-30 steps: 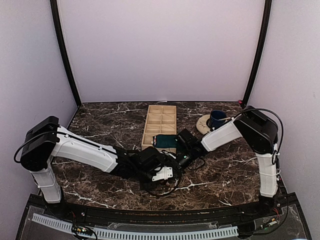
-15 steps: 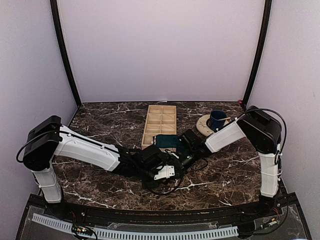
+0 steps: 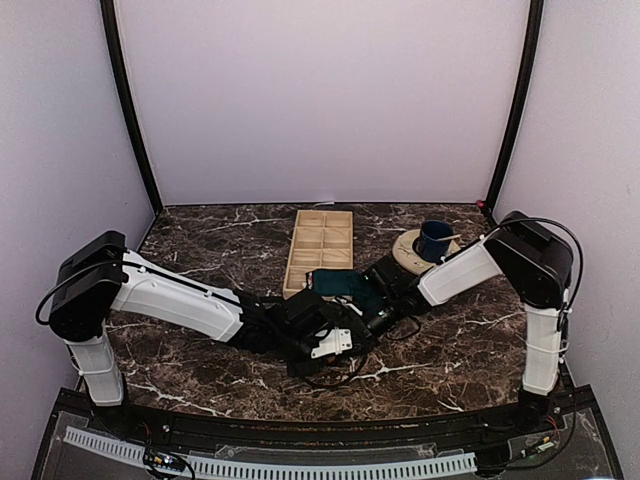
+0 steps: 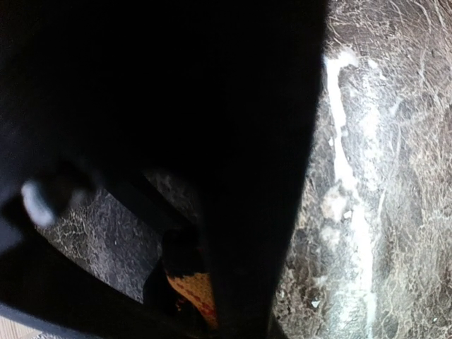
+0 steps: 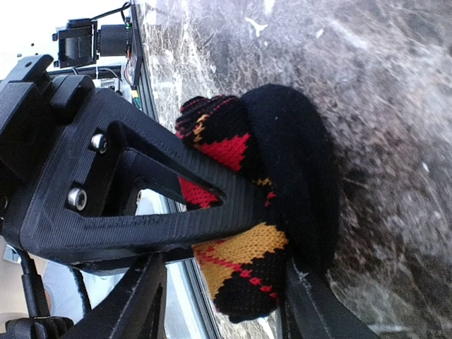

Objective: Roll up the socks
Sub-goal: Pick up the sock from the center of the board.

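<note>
**A:** Where is the sock?

**B:** Low in the middle of the overhead frame, on the table [image 3: 460, 340], hidden under both arms. The right wrist view shows it plainly. It is a black sock [image 5: 289, 155] with red and yellow diamonds, bunched into a fat fold.

**A:** Who has it?

**B:** The right gripper [image 5: 279, 247] is part open around it, with one finger across the patterned part and the other beneath. The left gripper [image 3: 335, 338] sits just beside it. Its own camera is nearly all dark, but the gripper is nearly closed on something.

**A:** How will it handle?

**B:** Light, soft and springy, I'd guess, and the fold would loosen if let go. It is best held across the thick of the bundle, not by a loose edge.

**A:** Anything in the way?

**B:** Mostly the two grippers crowd each other. Just above them a teal cloth [image 3: 338, 283] lies at the near end of a wooden tray [image 3: 322, 240]. Farther, to the upper right, a blue cup [image 3: 435, 238] stands on a plate [image 3: 408, 248], well apart.
</note>
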Robot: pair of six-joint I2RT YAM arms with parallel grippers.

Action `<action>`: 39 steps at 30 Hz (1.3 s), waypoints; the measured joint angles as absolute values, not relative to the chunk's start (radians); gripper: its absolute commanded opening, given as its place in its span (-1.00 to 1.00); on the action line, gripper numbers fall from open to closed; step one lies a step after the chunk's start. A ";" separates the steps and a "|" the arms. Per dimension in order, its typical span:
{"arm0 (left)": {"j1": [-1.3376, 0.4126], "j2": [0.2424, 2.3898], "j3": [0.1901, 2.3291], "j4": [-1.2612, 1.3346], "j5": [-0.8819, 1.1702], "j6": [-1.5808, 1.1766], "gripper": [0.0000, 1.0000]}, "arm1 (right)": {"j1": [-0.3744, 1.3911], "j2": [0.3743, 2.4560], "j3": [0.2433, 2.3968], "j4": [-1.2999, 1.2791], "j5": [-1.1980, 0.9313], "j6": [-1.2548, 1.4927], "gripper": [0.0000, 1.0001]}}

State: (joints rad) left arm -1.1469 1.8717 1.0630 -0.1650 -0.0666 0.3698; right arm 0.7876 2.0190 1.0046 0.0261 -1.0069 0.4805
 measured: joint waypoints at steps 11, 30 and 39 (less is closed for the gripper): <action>-1.146 1.893 1.082 -0.155 -0.067 0.368 -0.81 | 0.770 1.980 0.941 0.096 -0.994 0.526 0.01; -1.135 1.901 1.092 -0.155 -0.060 0.355 -0.61 | 0.725 1.931 0.839 0.158 -0.989 0.579 0.02; -1.129 1.925 1.116 -0.156 -0.050 0.355 -0.98 | 0.679 1.864 0.762 0.182 -0.954 0.599 0.02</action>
State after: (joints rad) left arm -1.1294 1.9247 1.1156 -0.1558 -0.0502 0.3550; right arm 0.6792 1.8641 0.7616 0.1818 -0.9543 0.5991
